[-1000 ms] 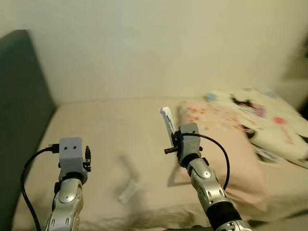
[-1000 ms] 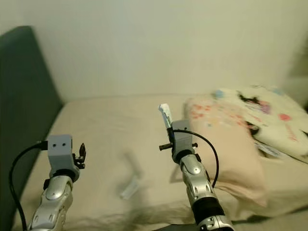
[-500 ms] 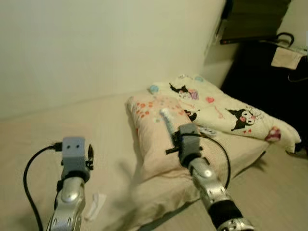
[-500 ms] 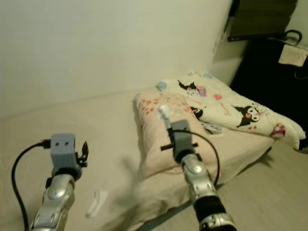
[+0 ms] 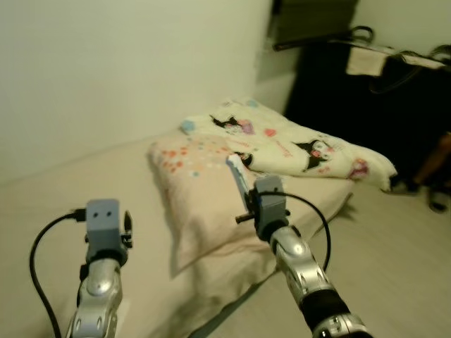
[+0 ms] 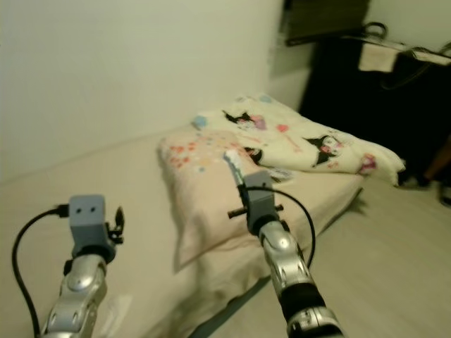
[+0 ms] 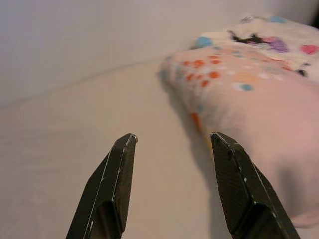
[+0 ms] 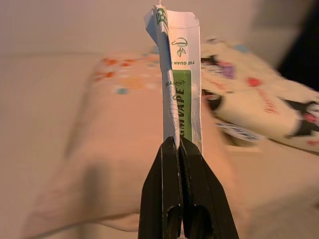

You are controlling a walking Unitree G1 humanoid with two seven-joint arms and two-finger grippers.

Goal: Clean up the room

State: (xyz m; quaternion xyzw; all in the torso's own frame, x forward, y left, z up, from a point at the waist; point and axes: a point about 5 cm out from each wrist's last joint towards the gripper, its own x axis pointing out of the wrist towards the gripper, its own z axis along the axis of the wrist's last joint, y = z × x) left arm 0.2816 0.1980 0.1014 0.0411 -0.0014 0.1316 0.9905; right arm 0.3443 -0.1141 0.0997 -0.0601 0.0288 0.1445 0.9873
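Tightly pinched, the right gripper [image 8: 178, 144] holds a white-green packet [image 8: 178, 69] upright; the left gripper [image 7: 172, 142] gapes empty.

Both silver arms are raised in front of the body, forearms angled upward and slightly inward, each with a black cable looping from its grey wrist block. The left gripper [image 7: 172, 186] points forward with its two black fingers [image 7: 109, 191] spread well apart and nothing between them. The right gripper [image 8: 175, 149] is held higher (roughly chest-forward in the head views), its fingers pressed together and pinching the lower end of a white and green packet [image 8: 178, 79], which stands upright above the fingertips.
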